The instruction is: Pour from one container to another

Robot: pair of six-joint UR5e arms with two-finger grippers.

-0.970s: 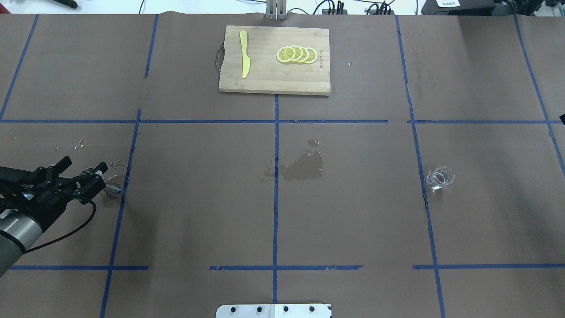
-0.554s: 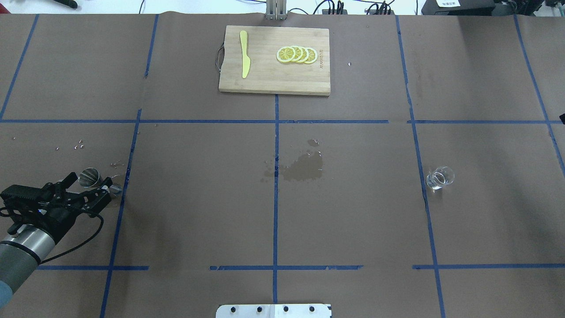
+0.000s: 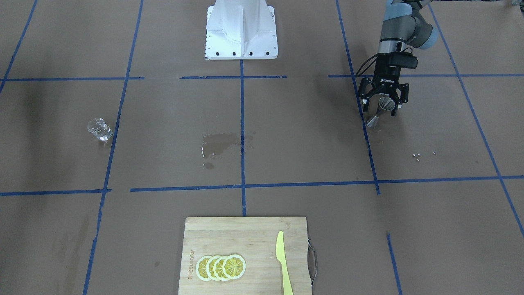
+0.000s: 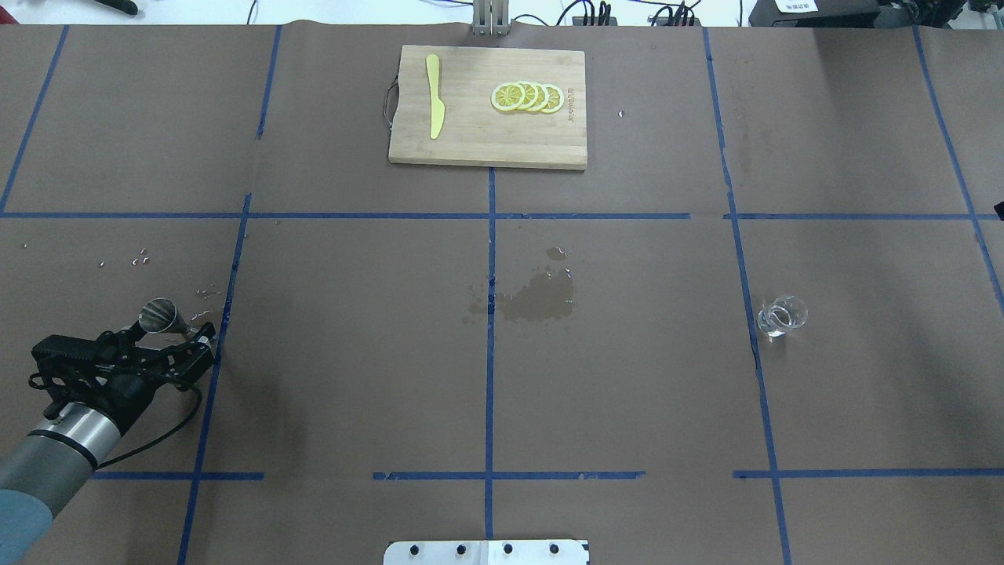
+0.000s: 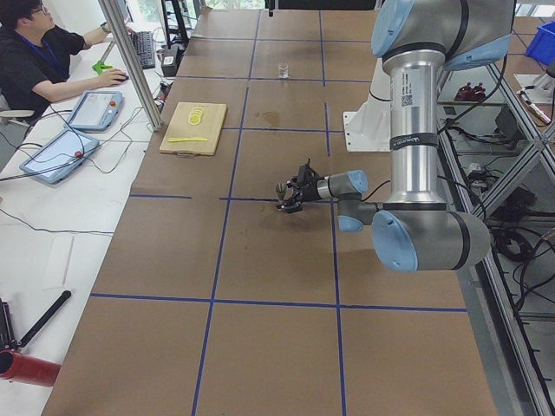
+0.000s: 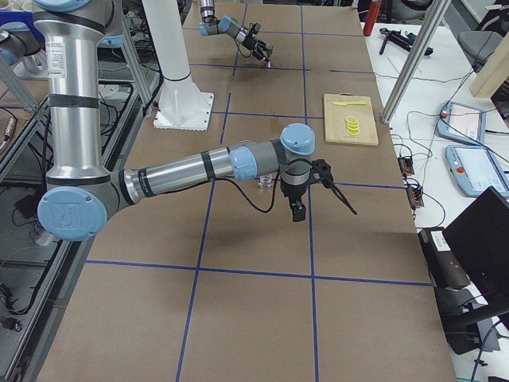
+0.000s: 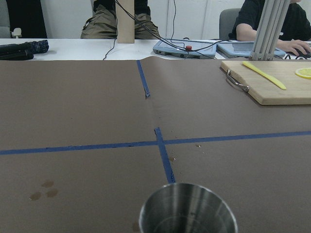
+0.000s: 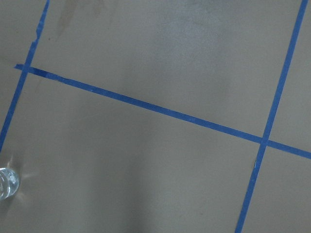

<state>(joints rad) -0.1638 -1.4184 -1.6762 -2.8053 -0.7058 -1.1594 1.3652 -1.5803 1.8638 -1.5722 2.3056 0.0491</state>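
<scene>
The steel jigger (image 4: 159,315) stands on the brown paper at the near left, its rim filling the bottom of the left wrist view (image 7: 188,208). My left gripper (image 4: 176,344) is open right beside it, on the robot's side. From the front, the jigger's rim (image 3: 385,104) shows between the spread fingers, which do not clamp it. The clear glass cup (image 4: 780,315) stands alone on the right, and a sliver of it shows in the right wrist view (image 8: 7,183). My right gripper (image 6: 292,204) hovers near the cup; it is open.
A wooden cutting board (image 4: 471,137) with lemon slices (image 4: 527,96) and a yellow knife (image 4: 434,94) lies at the far centre. A wet stain (image 4: 537,298) darkens the paper mid-table. Small droplets (image 4: 140,257) lie near the jigger. An operator (image 5: 35,61) sits beyond the table's far edge.
My left gripper has moved down beside the jigger, uncovering the jigger's rim. The jigger and glass cup have stayed put.
</scene>
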